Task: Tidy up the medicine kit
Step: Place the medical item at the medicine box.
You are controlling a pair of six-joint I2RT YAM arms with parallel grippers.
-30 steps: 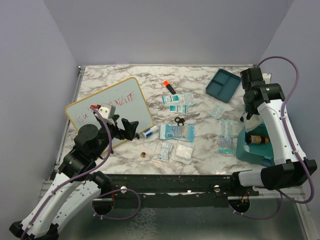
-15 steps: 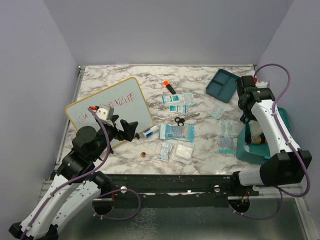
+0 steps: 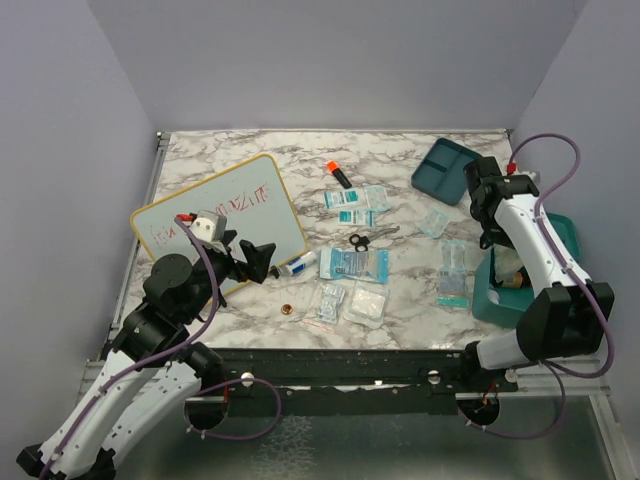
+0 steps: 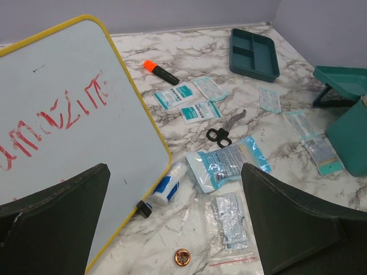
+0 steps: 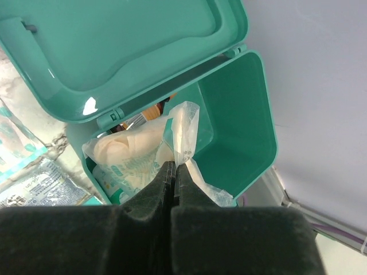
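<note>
The teal medicine kit case [image 3: 566,232] stands open at the right edge, also in the left wrist view [image 4: 351,146]. Its divided tray insert [image 3: 447,170] lies apart at the back right. In the right wrist view the case wall [image 5: 243,109] and the open lid [image 5: 114,51] show, with white gauze packs inside. My right gripper [image 5: 174,166] is shut, pinching the clear edge of a gauze packet [image 5: 184,129] that stands up out of the case; it hovers over the case's left side [image 3: 493,240]. My left gripper [image 4: 175,169] is open and empty above the table by the whiteboard corner [image 3: 256,258].
A yellow-framed whiteboard [image 3: 220,215] lies at the left. An orange-capped marker [image 3: 339,174], scissors [image 3: 360,240], a white and blue tube [image 3: 300,265], a copper coin [image 3: 287,309] and several plastic packets [image 3: 357,264] [image 3: 452,272] lie across the middle.
My right arm has come down lower over the case, and the brown bottle in the case is now hidden behind it. My left arm has hardly moved.
</note>
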